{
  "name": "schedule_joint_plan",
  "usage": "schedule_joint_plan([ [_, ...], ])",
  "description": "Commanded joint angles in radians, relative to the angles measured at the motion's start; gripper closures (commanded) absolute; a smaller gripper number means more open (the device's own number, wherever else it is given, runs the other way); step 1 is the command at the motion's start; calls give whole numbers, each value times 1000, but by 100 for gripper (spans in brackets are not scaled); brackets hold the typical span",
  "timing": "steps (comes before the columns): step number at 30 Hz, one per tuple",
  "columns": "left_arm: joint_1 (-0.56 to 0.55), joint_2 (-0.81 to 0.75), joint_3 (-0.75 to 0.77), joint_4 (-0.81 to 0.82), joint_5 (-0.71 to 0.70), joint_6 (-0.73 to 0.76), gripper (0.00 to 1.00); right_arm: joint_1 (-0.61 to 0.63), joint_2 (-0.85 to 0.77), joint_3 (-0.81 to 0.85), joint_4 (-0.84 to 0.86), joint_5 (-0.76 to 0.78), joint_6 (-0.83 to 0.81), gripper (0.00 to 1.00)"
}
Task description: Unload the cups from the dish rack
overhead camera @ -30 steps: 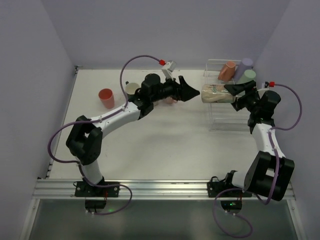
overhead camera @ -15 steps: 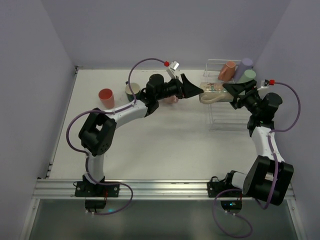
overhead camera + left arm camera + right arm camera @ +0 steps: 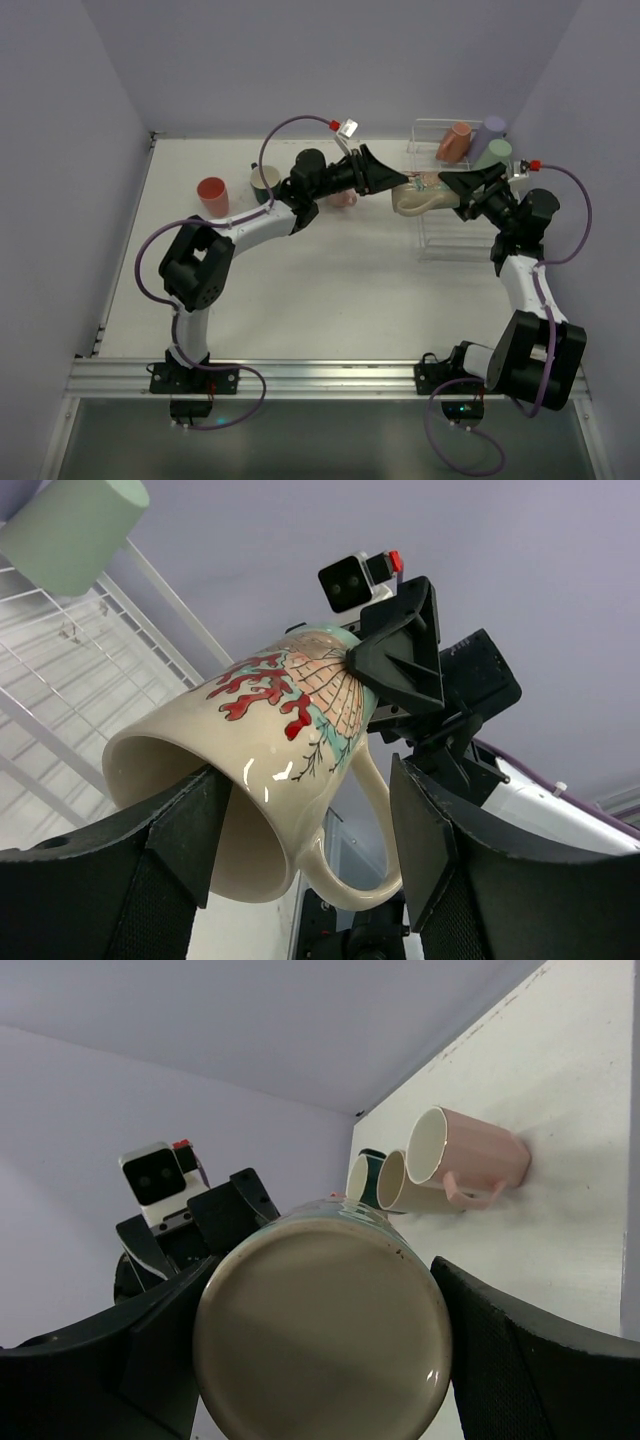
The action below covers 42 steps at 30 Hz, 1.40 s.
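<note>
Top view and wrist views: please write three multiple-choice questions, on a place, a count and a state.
1. Where is the cream mug? A on a shelf. B on the floor. C aloft between the left gripper and the right gripper.
2. How many cups are in the dish rack? A three. B one. C five.
3. The right gripper is: A open, away from the mug. B shut on the mug. C hidden.
Key: 1 C, both grippers' fingers flank it; 2 A, salmon cup, lavender cup, light green cup; 3 B, its fingers clamp the base end.
</note>
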<state>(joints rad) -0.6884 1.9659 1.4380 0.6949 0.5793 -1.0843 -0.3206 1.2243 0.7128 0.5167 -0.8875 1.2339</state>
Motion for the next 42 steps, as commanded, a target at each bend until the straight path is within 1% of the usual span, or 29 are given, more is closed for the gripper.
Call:
schedule_joint_plan([
  [1,-7,5,19,63,25,-20,31,0,-16,33,135,-41,55,84],
  [5,-11,4,18,75,34,-32,37,6,-6,33,140,-39,55,84],
  [6,-13,1,15,78,36,-34,41,6,-5,31,141,-38,55,84],
  [7,-13,1,16,80,36,-40,42,8,-3,27,143,-37,55,84],
  [13,-23,1,2,127,57,-89,46,26,15,24,183,-42,76,84],
  [16,-28,-12,-16,153,51,-98,62,38,21,20,190,-39,76,84],
  [17,-30,-16,-19,153,47,-97,73,41,23,17,193,-39,78,84],
  [20,-28,-38,-30,135,33,-78,89,43,24,7,200,-39,78,84],
  [21,-28,-50,-33,130,28,-72,100,44,21,4,203,-39,79,84],
  [23,-30,-68,-60,127,8,-54,100,43,18,-6,203,-38,79,83],
  [24,-28,-91,-71,120,2,-46,100,44,18,-9,204,-39,79,80],
  [25,-26,-104,-97,117,-10,-28,100,45,14,-15,204,-41,79,74],
  [26,-26,-117,-112,115,-19,-22,100,43,14,-19,212,-44,84,58],
  [29,-23,-177,-169,103,-50,12,100,46,9,-36,241,-57,101,35],
  [30,-20,-202,-180,88,-56,21,100,46,6,-41,250,-59,107,23],
  [32,-20,-220,-195,71,-68,44,100,46,6,-53,272,-70,122,13],
  [33,-20,-238,-198,63,-68,50,100,48,6,-56,276,-73,127,6],
  [35,-20,-255,-206,55,-75,70,100,48,-2,-59,275,-79,128,1],
  [42,-16,-308,-215,25,-95,107,100,48,-19,-62,266,-85,124,1],
])
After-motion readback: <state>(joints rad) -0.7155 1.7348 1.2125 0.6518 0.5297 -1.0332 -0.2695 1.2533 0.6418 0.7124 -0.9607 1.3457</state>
